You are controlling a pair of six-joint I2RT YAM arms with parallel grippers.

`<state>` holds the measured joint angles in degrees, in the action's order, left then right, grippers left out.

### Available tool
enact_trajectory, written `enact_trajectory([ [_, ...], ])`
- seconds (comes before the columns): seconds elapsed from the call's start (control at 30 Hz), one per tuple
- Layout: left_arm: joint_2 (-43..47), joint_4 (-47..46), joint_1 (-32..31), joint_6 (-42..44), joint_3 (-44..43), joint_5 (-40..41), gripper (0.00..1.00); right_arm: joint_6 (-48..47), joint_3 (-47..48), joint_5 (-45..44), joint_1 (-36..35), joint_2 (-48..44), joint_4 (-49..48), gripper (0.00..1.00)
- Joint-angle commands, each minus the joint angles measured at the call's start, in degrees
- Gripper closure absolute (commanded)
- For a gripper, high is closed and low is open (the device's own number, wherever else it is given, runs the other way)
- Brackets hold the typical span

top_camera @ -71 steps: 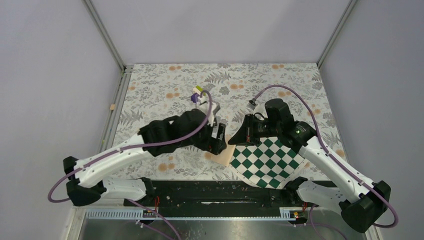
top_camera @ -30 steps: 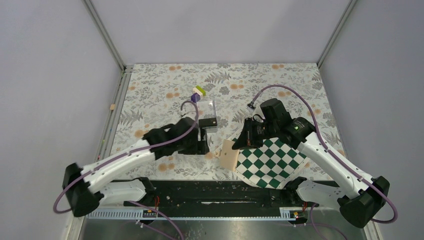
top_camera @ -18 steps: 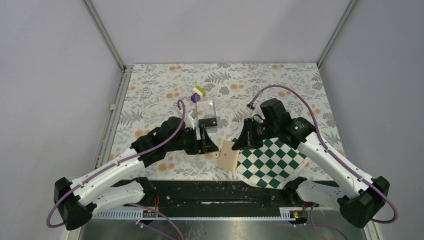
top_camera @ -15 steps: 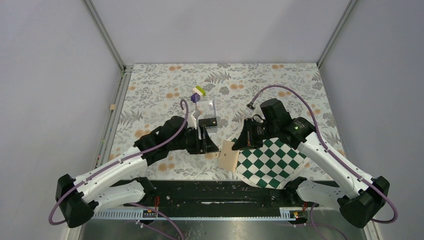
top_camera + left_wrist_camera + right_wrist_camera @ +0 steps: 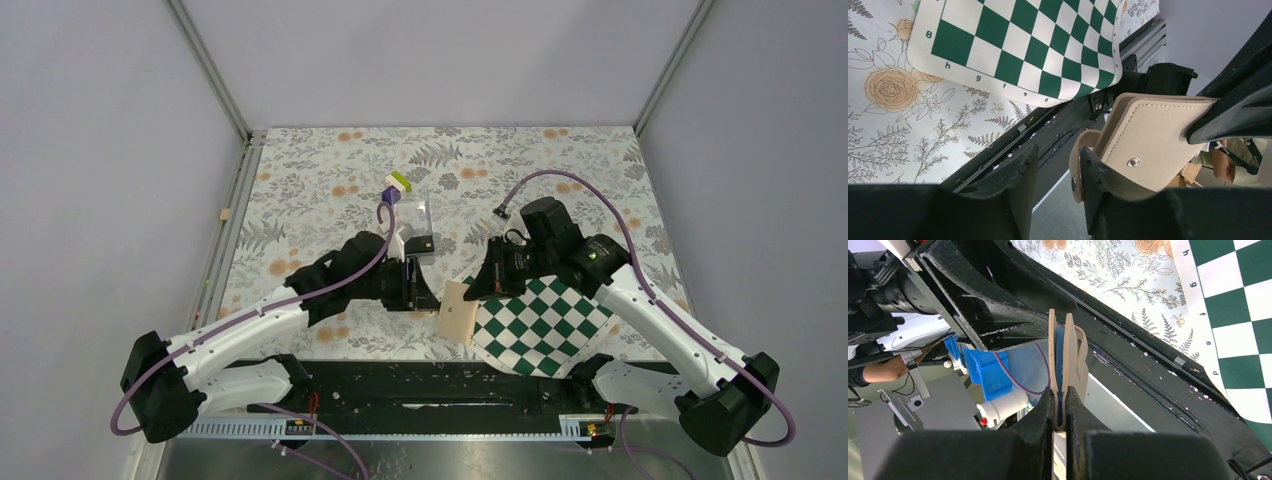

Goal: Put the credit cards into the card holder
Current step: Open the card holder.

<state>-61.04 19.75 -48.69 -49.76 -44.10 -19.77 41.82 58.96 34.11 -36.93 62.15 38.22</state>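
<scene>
My right gripper [image 5: 472, 290] holds the card holder [image 5: 457, 310] upright off the table, above the left corner of the checkerboard. In the right wrist view the right gripper [image 5: 1060, 392] is shut on the folded edge of the card holder [image 5: 1052, 352]; its two tan leaves stand slightly apart, with light blue between them. My left gripper [image 5: 420, 292] is just left of it, open. In the left wrist view the left gripper [image 5: 1058, 155] has the card holder's snap tab [image 5: 1075, 172] lying against the inner face of one finger. A black credit card [image 5: 420, 243] lies in the clear case behind.
The green-white checkerboard [image 5: 540, 320] lies on the floral cloth at the front right. A clear plastic case [image 5: 424, 215] stands mid-table with a purple-green-white block cluster [image 5: 397, 184] behind it. The black rail [image 5: 430, 385] runs along the near edge.
My left gripper has come down to the card holder, and its jaws have narrowed around the snap tab. The right arm and the card holder have stayed still.
</scene>
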Motion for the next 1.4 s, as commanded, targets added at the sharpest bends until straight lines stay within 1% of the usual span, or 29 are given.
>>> enact_trajectory([
  [0.0, -0.2, -4.2, 0.1, 0.7, 0.9, -3.0, 0.72, 0.2, 0.5, 1.8, -0.5, -0.8, -0.6, 1.00],
  [0.07, 0.0, -5.3, 0.1, 0.5, 1.5, -3.6, 0.88, 0.2, 0.5, 1.4, -0.5, -0.9, -0.6, 1.00],
  [0.13, 0.7, -6.0, 0.1, 0.2, 1.9, -3.7, 0.99, 0.2, 0.4, 0.7, -0.5, -1.1, -0.7, 1.00],
  [0.3, 2.3, -6.3, 0.0, -0.1, 2.2, -3.7, 1.00, 0.4, 0.3, 0.2, -0.5, -1.0, -0.7, 1.00],
  [0.33, 2.4, -6.3, 0.0, -0.2, 2.2, -3.8, 0.98, 0.4, 0.3, 0.4, -0.5, -0.9, -0.9, 1.00],
  [0.4, 2.4, -6.0, 0.0, -0.4, 2.3, -3.8, 0.72, 0.6, 0.3, 0.8, -0.5, -0.9, -1.4, 1.00],
  [0.43, 2.3, -6.2, 0.0, -0.5, 2.5, -4.0, 0.67, 0.7, 0.4, 0.8, -0.5, -0.9, -1.6, 1.00],
  [0.5, 1.9, -6.5, 0.0, -0.7, 2.9, -4.2, 0.64, 0.7, 0.5, 0.9, -0.5, -0.7, -1.7, 1.00],
  [0.57, 1.6, -7.2, 0.1, -0.9, 3.3, -4.3, 0.65, 0.7, 0.5, 1.1, -0.5, -0.6, -1.7, 1.00],
  [0.77, 1.5, -7.9, 0.0, -1.1, 3.3, -4.5, 0.81, 0.6, -0.2, 0.8, -0.4, -0.9, -1.6, 1.00],
  [0.8, 1.4, -7.9, 0.0, -1.1, 3.2, -4.7, 0.85, 0.7, -0.2, 0.7, -0.4, -1.0, -1.7, 1.00],
  [0.87, 1.6, -7.5, 0.0, -1.0, 3.0, -4.5, 0.99, 0.7, -0.2, 0.6, -0.5, -1.0, -1.8, 1.00],
  [0.9, 1.8, -6.6, 0.0, -0.7, 2.8, -4.1, 1.00, 0.4, -0.2, 0.6, -0.5, -0.9, -1.8, 1.00],
  [0.93, 2.3, -5.2, 0.0, -0.1, 2.3, -3.3, 1.00, 0.0, -0.2, 0.6, -0.5, -0.8, -1.8, 0.98],
  [0.97, 3.0, -2.7, 0.0, 1.2, 1.3, -1.8, 1.00, -0.6, -0.2, 0.6, -0.5, -1.0, -1.8, 0.81],
  [1.07, 5.1, 10.0, 0.0, 8.2, -5.2, 6.0, 1.00, -3.8, 0.1, -0.4, -0.5, -2.1, -1.7, 0.41],
  [1.13, 6.2, 18.0, 0.0, 13.8, -11.2, 9.9, 1.00, -6.4, 0.6, -2.4, -0.5, -3.5, -1.4, 0.16],
  [1.17, 6.5, 21.3, 0.0, 16.4, -14.1, 11.4, 1.00, -7.6, 0.9, -3.6, -0.5, -4.3, -1.2, 0.05],
  [1.2, 6.9, 23.8, 0.1, 19.7, -16.6, 11.9, 1.00, -8.8, 1.0, -4.5, -0.5, -5.2, -1.4, 0.01],
  [1.23, 7.5, 25.3, 0.0, 23.0, -19.3, 11.6, 1.00, -10.3, 1.0, -4.6, -0.5, -6.0, -2.3, 0.01],
  [1.37, 9.9, 29.1, 0.1, 34.6, -25.2, 9.3, 1.00, -14.9, -0.3, -5.6, -0.5, -10.2, -7.1, 0.01],
])
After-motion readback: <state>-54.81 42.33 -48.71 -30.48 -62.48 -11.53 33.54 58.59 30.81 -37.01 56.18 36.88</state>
